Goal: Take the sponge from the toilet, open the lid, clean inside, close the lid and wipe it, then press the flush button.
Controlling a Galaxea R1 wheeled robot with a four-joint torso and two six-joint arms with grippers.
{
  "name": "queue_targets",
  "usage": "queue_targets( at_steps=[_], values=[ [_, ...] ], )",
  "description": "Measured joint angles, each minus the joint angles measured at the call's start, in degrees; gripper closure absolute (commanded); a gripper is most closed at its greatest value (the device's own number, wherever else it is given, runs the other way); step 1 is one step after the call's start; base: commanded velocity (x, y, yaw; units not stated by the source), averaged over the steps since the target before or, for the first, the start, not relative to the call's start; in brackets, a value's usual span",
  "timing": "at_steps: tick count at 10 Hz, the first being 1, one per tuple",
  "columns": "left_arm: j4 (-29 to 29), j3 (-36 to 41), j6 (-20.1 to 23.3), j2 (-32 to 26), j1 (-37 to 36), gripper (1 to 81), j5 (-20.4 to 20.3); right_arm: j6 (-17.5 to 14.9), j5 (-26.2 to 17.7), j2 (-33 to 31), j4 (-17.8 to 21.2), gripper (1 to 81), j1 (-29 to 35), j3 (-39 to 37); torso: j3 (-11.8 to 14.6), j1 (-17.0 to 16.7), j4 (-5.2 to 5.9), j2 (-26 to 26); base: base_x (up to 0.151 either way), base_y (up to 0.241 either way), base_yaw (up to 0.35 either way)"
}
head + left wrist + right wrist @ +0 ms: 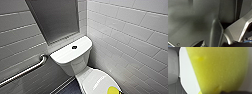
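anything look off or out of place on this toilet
No, the yellow sponge is in my right gripper, just above the closed lid. The toilet and flush button look intact, with no spill or damage visible.

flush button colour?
The flush button is black, set in the white tank top. Clearest in the head view.
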Motion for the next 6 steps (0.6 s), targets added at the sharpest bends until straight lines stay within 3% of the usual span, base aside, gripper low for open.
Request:
queue_targets(
  at_steps=[3, 6],
  values=[
    [0.0, 0.0, 0.0, 0.0, 0.0, 1.0, -0.2, 0.2, 4.1, -4.6, -3.2, 81.1, -6.9, 3.9, 0.0, 0.0, 0.00, 0.0, 0.000, 0.000, 0.000],
    [0.0, 0.0, 0.0, -0.1, 0.0, 1.0, -0.2, 0.6, 9.0, -10.8, -3.0, 81.1, -13.8, 9.3, 0.0, 0.0, 0.00, 0.0, 0.000, 0.000, 0.000]
  ],
)
